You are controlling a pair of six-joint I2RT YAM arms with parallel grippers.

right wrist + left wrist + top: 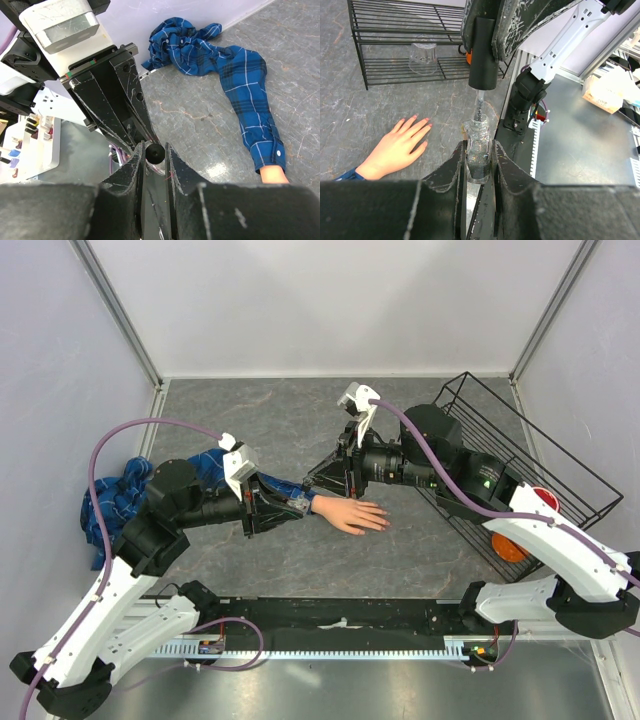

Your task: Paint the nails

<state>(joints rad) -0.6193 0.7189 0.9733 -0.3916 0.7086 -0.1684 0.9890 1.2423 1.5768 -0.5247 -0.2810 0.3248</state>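
- Left gripper (479, 167): jaws drawn narrow, clamping a small clear bottle (479, 137) upright.
- Right gripper (153, 161): jaws pinch the black cap (484, 55). Its brush (480, 106) reaches down to the bottle's mouth.
- Mannequin hand (350, 513) lies flat on the table (260, 420). In the top view its long axis runs 9 to 3 o'clock, with the nails (382, 521) at the 3 o'clock end.
- The nails lie near, toward 4 o'clock from the right jaws. Judgement: the brush arm is better placed.

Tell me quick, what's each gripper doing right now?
The left gripper is closed on the small glass bottle.
The right gripper is closed on the black brush cap.
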